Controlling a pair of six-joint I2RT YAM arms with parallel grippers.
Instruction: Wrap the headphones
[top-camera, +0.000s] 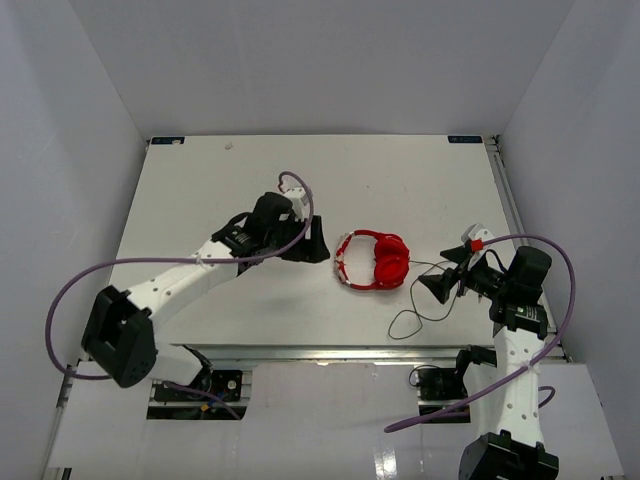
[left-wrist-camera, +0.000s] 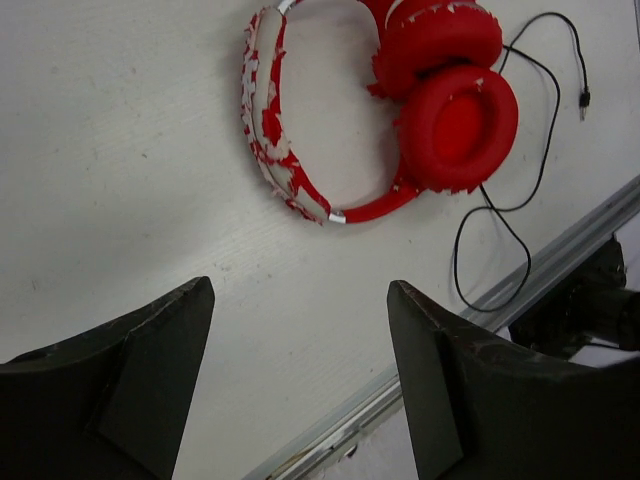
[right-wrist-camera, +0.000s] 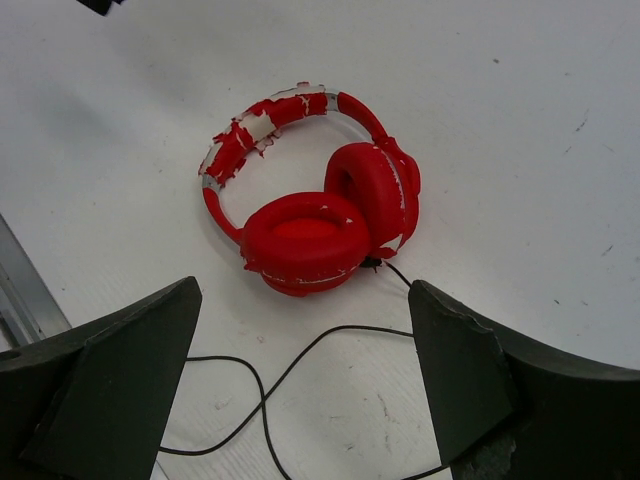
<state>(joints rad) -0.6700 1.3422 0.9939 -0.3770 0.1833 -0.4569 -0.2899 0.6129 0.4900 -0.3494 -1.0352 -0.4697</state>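
The red headphones (top-camera: 375, 261) lie folded on the white table, cups together, headband peeling white. They show in the left wrist view (left-wrist-camera: 440, 90) and the right wrist view (right-wrist-camera: 320, 225). Their thin black cable (top-camera: 420, 305) runs loose from the cups toward the table's near edge; it loops in the left wrist view (left-wrist-camera: 500, 210) and crosses itself in the right wrist view (right-wrist-camera: 270, 385). My left gripper (top-camera: 318, 248) is open and empty, just left of the headband. My right gripper (top-camera: 445, 278) is open and empty, right of the cups, over the cable.
The table's metal front rail (top-camera: 330, 352) runs along the near edge, close below the cable loop. Thick purple robot cables (top-camera: 80, 290) arc off both arms. White walls enclose the table on three sides.
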